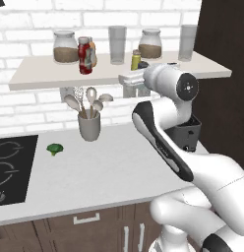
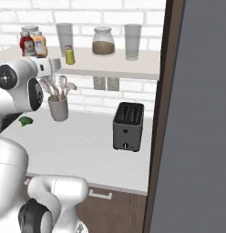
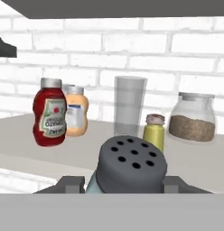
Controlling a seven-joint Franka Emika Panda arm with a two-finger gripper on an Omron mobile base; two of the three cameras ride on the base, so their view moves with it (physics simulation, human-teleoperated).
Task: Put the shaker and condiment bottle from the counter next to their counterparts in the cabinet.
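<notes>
Gripper [image 3: 125, 185] is clamped on the shaker [image 3: 130, 166], one finger each side, cap w/ holes facing cam; held up at shelf [image 1: 40, 74] height just off its front edge. Red bottle [image 3: 49, 112] stands upright on shelf, touching or just beside the orange bottle [image 3: 76, 111] behind it. Yellow shaker [image 3: 153, 132] sits right behind the held shaker, beside a glass [image 3: 129, 106]; jar [image 3: 192, 117] further right. On counter [image 1: 109, 172] below: utensil cup [image 1: 89, 125], broccoli [image 1: 54, 148], toaster [image 2: 127, 126].
</notes>
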